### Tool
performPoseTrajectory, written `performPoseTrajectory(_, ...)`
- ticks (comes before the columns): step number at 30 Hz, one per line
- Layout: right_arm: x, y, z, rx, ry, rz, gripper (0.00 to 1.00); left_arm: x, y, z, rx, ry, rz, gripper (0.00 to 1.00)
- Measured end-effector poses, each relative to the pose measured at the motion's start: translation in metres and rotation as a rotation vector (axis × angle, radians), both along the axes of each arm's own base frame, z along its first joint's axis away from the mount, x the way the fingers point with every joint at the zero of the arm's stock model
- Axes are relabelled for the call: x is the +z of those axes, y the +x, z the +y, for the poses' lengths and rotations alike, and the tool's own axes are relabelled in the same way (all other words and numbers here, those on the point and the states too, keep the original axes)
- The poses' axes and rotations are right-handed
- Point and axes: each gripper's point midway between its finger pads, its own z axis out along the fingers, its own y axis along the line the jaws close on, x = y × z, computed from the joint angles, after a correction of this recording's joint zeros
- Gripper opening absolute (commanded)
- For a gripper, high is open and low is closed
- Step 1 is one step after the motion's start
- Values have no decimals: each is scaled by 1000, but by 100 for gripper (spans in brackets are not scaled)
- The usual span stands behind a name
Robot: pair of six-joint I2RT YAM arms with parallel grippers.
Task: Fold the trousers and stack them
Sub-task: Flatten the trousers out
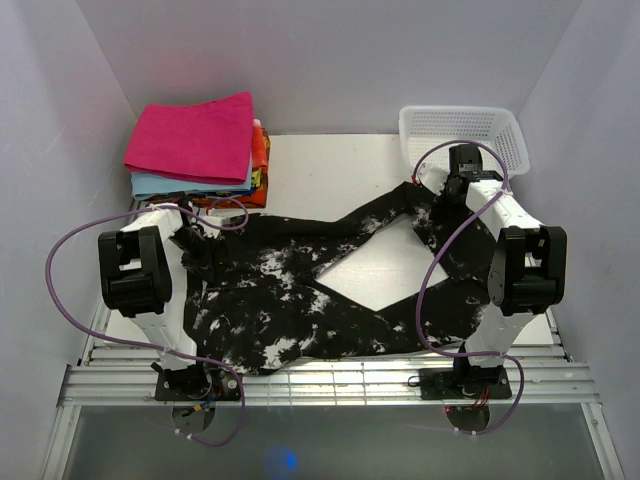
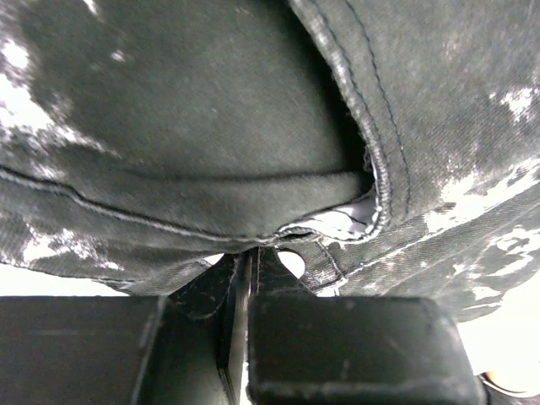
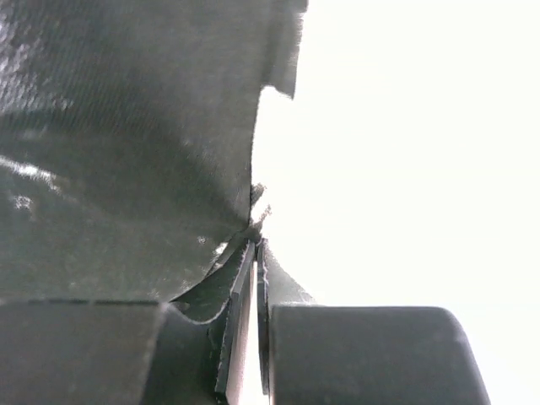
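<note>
Across the middle of the table (image 1: pixel 330 160), the black, white-splashed trousers (image 1: pixel 270 300) lie spread with legs apart, a bare diamond of tabletop between them. The left hand (image 2: pixel 249 263) is clamped on a seamed edge at the garment's left side (a pale lining shows just above). The right hand (image 3: pixel 256 246) pinches a leg's edge at far right, near the white basket (image 1: pixel 505 120). A folded stack (image 1: pixel 195 150) sits far left.

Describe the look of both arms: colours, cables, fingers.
The left arm and right arm have white links and bulky black joint housings. A purple cable loops along each. The fingers are matte black, tapering to narrow tips.
</note>
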Motion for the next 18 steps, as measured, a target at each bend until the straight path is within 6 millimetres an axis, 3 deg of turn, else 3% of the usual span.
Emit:
performPoseTrajectory(4,22,29,-20,61,-159,-85,8,0,-1,1,-33,16,-32,0)
performPoseTrajectory(8,27,54,-47,44,-278,-113,25,0,3,6,-66,49,-70,0)
performPoseTrajectory(13,42,61,-71,-42,-307,-155,83,3,18,22,-104,131,-146,3)
performPoseTrajectory(14,46,60,-72,-56,-298,-165,85,4,21,25,-107,137,-160,17)
performPoseTrajectory(16,53,53,-75,-82,-272,-166,85,7,26,31,-98,139,-180,33)
performPoseTrajectory(17,54,48,-73,-88,-244,-159,85,9,29,33,-90,131,-189,51)
performPoseTrajectory(18,56,43,-70,-93,-212,-150,85,11,31,36,-82,125,-202,56)
